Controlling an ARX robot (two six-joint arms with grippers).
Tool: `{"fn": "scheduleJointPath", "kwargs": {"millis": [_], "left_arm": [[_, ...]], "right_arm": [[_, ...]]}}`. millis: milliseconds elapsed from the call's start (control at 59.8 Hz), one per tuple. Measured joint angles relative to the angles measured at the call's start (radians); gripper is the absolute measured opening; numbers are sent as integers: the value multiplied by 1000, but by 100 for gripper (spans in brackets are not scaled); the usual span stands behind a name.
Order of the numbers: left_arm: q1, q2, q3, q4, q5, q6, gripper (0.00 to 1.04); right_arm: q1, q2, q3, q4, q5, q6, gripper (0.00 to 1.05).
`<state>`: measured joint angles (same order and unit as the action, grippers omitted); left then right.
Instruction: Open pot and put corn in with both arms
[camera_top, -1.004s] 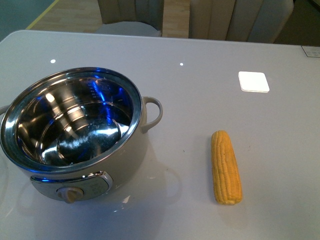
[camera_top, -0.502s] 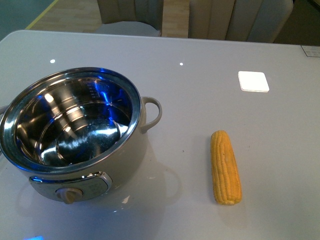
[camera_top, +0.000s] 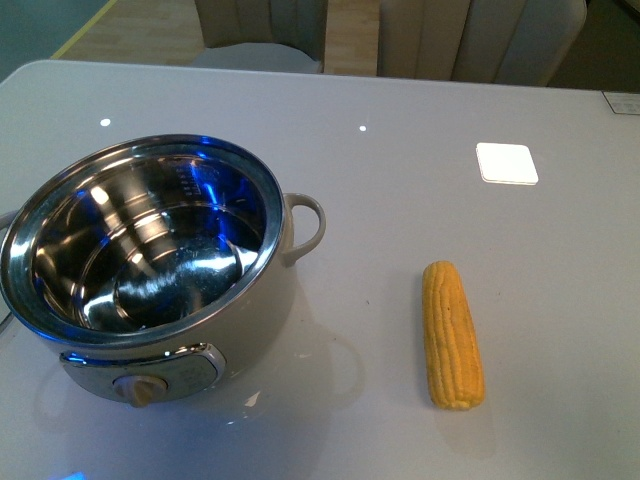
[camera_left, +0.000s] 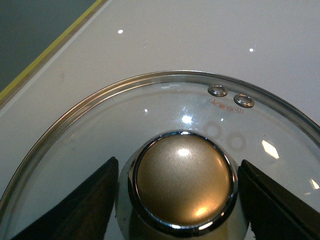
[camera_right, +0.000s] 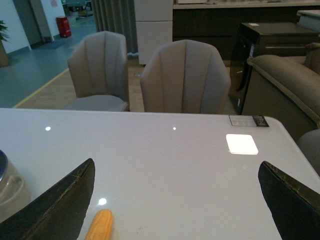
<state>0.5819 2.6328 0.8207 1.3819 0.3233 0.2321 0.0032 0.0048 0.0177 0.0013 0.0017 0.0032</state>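
The pot (camera_top: 150, 270) stands open at the front left of the table, its shiny steel interior empty, beige dial facing me. The corn (camera_top: 452, 333) lies lengthwise on the table to the pot's right. Neither arm shows in the front view. In the left wrist view my left gripper (camera_left: 182, 187) is open around the gold knob (camera_left: 182, 177) of the glass pot lid (camera_left: 90, 140), over bare table. In the right wrist view my right gripper (camera_right: 177, 200) is open and empty above the table, with the corn's tip (camera_right: 100, 226) near one finger and the pot's edge (camera_right: 10, 187) further off.
A white square card (camera_top: 507, 163) lies on the table at the back right. Upholstered chairs (camera_right: 185, 75) stand behind the table's far edge. A yellow floor line (camera_left: 45, 52) runs past the table edge in the left wrist view.
The pot shifted very slightly and settled back. The corn has not moved.
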Motion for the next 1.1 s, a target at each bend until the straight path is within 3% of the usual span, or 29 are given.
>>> {"fn": "scheduleJointPath", "kwargs": {"millis": [151,502,736,820,1104], "left_arm": [[-9,-44,-32,0,-19,0,100],[3,-377,-153,-49,-29,-61,98],[35,-761,-340,-164,98,-229,98],[25,-868,-416,-100,214,-232,86],[-199,-1383,-667,-299,51,-231,34]], "right_arm": [[0,0,0,0,0,0,96],[0,0,0,0,0,0,96],[0,0,0,0,0,0,96],[0,0,0,0,1,0,96],[0,0,0,0,1,0,96]]}}
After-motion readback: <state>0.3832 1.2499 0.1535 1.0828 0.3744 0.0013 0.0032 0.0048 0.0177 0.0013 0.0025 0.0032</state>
